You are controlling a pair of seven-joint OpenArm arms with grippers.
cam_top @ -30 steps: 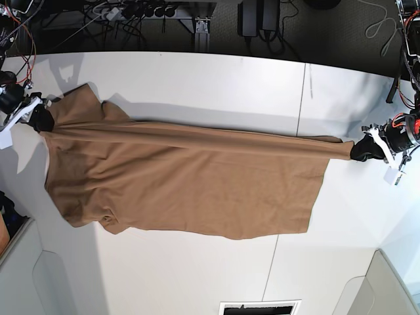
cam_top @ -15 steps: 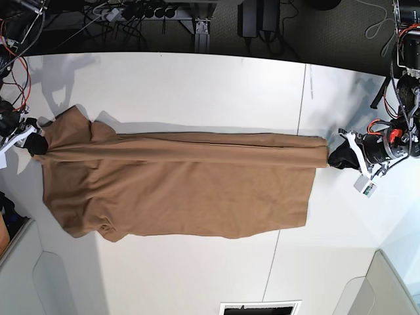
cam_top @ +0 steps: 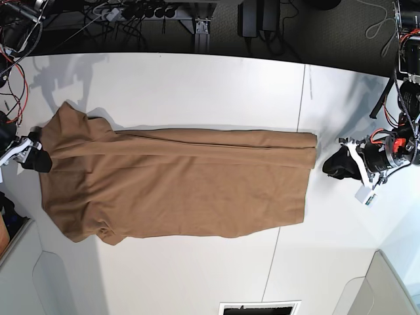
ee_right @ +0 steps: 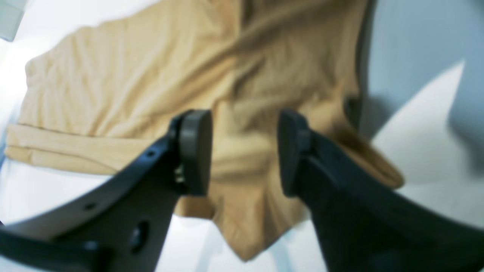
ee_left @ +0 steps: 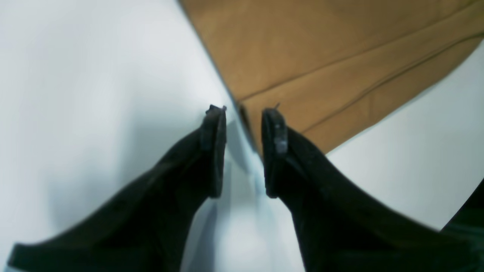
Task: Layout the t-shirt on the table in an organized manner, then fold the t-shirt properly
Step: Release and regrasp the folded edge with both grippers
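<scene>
My left gripper (ee_left: 244, 124) and right gripper (ee_right: 244, 151) both gape, empty; the t-shirt (cam_top: 177, 180) lies flat across the middle of the table (cam_top: 197, 85).

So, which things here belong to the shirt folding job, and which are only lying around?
Part of the job:
- t-shirt, spread flat
- table
- left gripper, open beside the hem corner
- right gripper, open over the shoulder end

Just lying about:
- cables and a dark box on the floor behind the table
- wrist camera mounted on the left arm
</scene>
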